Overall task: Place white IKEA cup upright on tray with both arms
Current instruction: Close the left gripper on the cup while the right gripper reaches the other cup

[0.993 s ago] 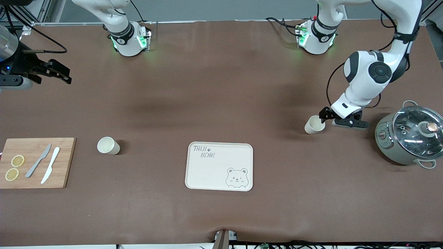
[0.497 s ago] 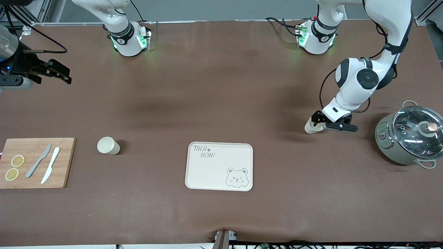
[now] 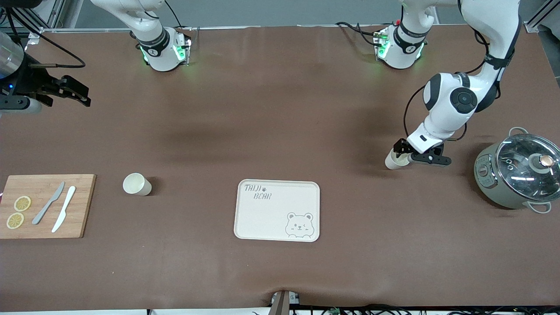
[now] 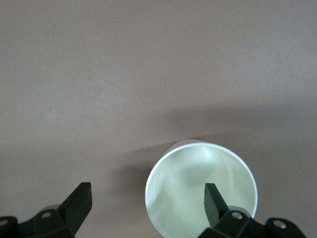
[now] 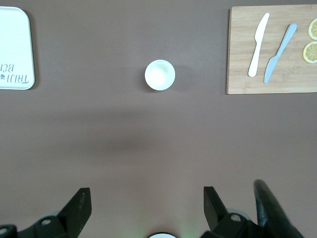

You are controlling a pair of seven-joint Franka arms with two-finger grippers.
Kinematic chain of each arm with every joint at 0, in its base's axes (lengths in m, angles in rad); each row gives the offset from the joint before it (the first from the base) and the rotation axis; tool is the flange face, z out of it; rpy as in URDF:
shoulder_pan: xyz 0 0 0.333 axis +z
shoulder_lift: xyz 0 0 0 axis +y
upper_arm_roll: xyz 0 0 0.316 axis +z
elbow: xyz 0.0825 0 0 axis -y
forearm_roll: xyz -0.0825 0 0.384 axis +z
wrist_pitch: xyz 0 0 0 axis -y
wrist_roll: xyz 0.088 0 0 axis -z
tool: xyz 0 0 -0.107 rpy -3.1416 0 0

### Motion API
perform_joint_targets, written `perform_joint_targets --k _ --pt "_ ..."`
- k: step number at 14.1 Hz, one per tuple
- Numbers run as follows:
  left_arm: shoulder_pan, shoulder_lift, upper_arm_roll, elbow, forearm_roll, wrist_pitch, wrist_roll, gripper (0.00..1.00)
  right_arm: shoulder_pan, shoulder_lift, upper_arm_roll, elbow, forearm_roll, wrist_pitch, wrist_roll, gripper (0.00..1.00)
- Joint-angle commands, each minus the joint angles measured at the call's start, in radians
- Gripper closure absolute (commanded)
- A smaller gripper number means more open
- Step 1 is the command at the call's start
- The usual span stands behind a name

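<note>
Front view showed my left gripper [image 3: 399,154] low at centre right, fingers apart, one inside an upright white plastic cup [image 3: 392,160]. My right gripper [image 3: 65,92], also spread, waited at upper left. I saw the cream rectangular tray [image 3: 277,210] at lower centre.
</note>
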Motion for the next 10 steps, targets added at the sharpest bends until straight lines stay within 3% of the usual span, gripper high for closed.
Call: perform_joint_targets --k 1,10 --pt "0.014 0.004 -0.01 -0.013 -0.012 0.016 -0.001 0.0 0.011 0.02 -0.002 0.024 0.005 -0.004 0.02 0.0" --pt "0.043 0.013 -0.01 -0.014 0.0 0.017 0.02 0.0 -0.009 0.096 -0.01 0.005 -0.051 0.096 0.021 0.0"
